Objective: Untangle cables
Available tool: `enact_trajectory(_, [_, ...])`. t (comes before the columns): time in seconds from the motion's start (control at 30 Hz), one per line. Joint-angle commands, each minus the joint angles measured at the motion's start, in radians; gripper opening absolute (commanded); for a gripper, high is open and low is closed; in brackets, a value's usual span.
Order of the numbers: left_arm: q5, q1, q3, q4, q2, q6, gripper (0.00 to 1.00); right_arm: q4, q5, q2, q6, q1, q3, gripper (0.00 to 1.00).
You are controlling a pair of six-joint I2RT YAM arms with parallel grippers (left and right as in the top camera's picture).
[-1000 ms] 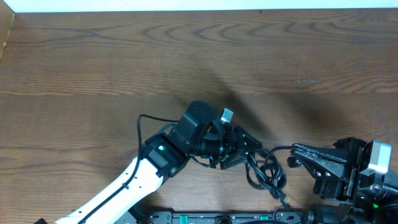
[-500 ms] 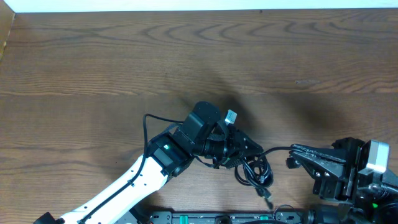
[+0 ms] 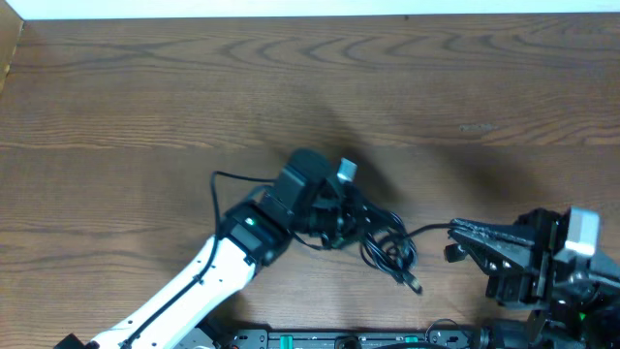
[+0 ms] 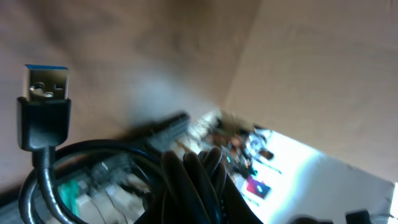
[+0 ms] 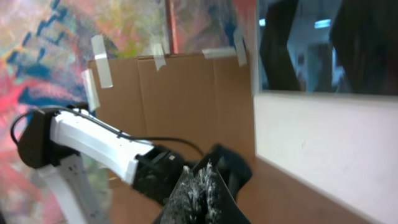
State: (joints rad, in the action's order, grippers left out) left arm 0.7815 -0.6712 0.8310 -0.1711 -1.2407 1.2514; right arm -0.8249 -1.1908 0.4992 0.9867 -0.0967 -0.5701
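The cables (image 3: 389,248) are thin black cords bunched in a loose knot at the front middle of the table. My left gripper (image 3: 353,223) is shut on the knot's left side. A silver part of that gripper sticks up beside it. In the left wrist view, black strands (image 4: 189,180) fill the jaws and a USB plug (image 4: 45,93) curls up at the left. One strand (image 3: 431,231) runs right to the tip of my right gripper (image 3: 455,233), which is shut. Whether it pinches that strand I cannot tell. In the right wrist view its fingers (image 5: 198,186) press together.
A small plug end (image 3: 415,287) trails from the knot toward the front edge. A black rail (image 3: 349,339) runs along the front edge. A white wall (image 3: 310,8) borders the back of the wooden table (image 3: 145,107).
The left gripper has closed on the cable knot and drawn it left, away from the right gripper. The trailing plug end slid left with it. The right arm barely moved.
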Motion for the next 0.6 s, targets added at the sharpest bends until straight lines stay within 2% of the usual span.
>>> enact_trajectory(0.0, [-0.049,0.074,0.016,-0.03,0.0,-0.151,0.07,0.077,0.029,-0.008,-0.013,0.005,-0.01,0.01])
enact_trajectory(0.1, [-0.045,0.119,0.016,-0.021,0.002,-0.22,0.07,0.251,0.029,-0.008,-0.061,0.005,-0.01,0.01])
enact_trajectory(0.2, [-0.019,0.145,0.016,0.012,0.003,-0.304,0.08,0.424,0.029,-0.008,-0.13,0.005,-0.01,0.11])
enact_trajectory(0.3, [-0.007,0.149,0.016,0.068,0.003,-0.422,0.07,0.569,0.029,-0.008,-0.205,0.005,-0.01,0.15])
enact_trajectory(0.37, [-0.008,0.149,0.016,0.097,0.003,-0.505,0.07,0.626,0.028,-0.008,-0.239,0.005,-0.01,0.26])
enact_trajectory(0.47, [-0.008,0.149,0.016,0.14,0.003,-0.585,0.07,0.673,0.022,-0.008,-0.271,0.005,-0.01,0.47])
enact_trajectory(0.57, [-0.008,0.149,0.016,0.204,0.003,-0.617,0.07,0.685,-0.011,-0.008,-0.301,0.005,-0.01,0.59])
